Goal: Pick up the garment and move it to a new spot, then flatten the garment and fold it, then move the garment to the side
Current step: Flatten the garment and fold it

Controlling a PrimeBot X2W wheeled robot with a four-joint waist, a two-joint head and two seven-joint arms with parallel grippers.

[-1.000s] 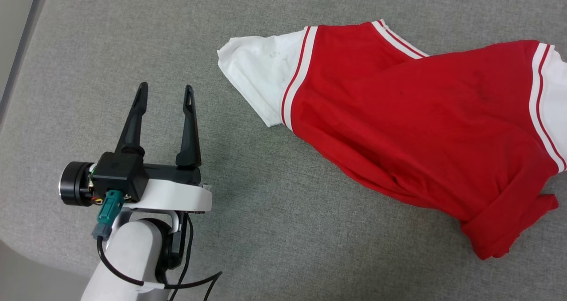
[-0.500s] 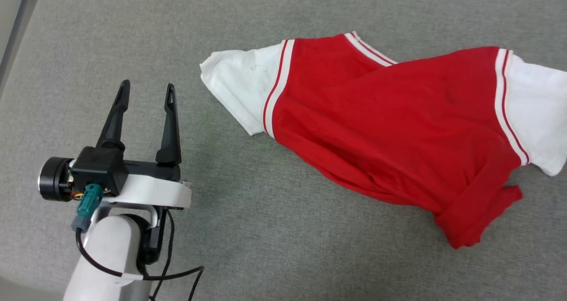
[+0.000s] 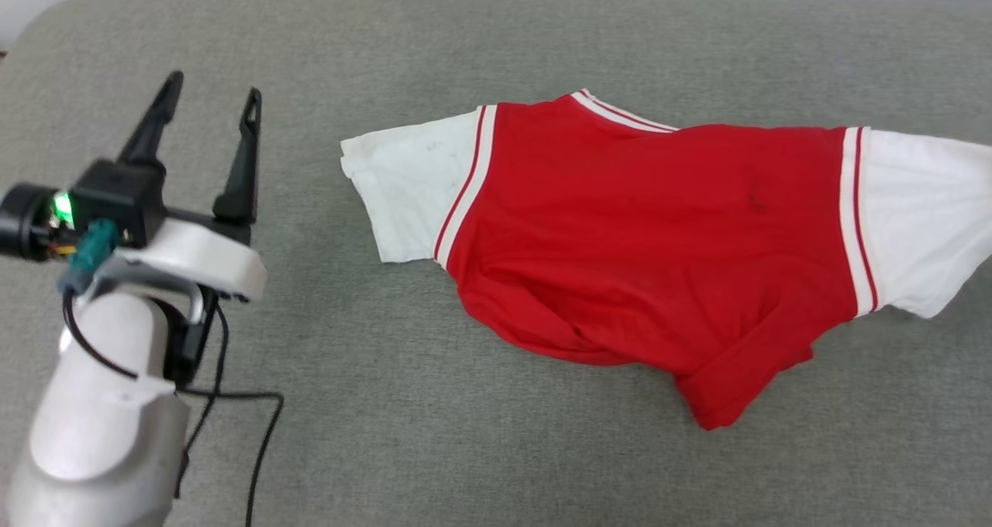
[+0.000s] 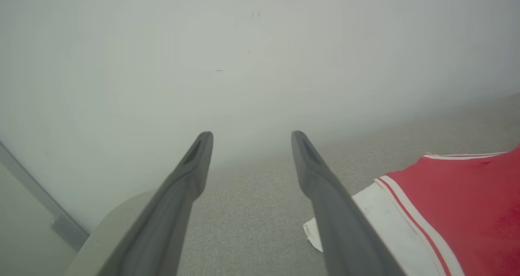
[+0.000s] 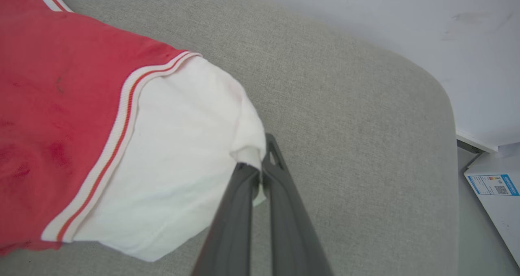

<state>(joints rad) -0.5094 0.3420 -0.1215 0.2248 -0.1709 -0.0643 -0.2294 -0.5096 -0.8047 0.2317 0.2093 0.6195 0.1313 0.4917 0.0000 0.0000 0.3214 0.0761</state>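
Observation:
The garment [image 3: 651, 232], a red shirt with white sleeves and striped trim, lies spread across the grey surface, its plain side up and its lower hem bunched at the front. My left gripper [image 3: 209, 97] stands open and empty, well to the left of the shirt's left sleeve [image 3: 411, 190]. In the left wrist view that sleeve [image 4: 390, 227] sits beside the right finger of my left gripper [image 4: 248, 140]. My right gripper [image 5: 260, 156] is shut on the edge of the shirt's right white sleeve [image 5: 178, 154], which is lifted and pulled taut.
The grey fabric surface [image 3: 465, 449] has a rounded corner at the far left [image 3: 46, 23] and another at the right [image 5: 438, 97]. A pale wall [image 4: 243, 44] rises behind it. A white box with a blue label [image 5: 495, 190] sits past the right edge.
The head camera has turned, shifting the whole picture. The shirt's right sleeve has been drawn out to the right, so the garment lies straighter and wider. My left gripper stays open.

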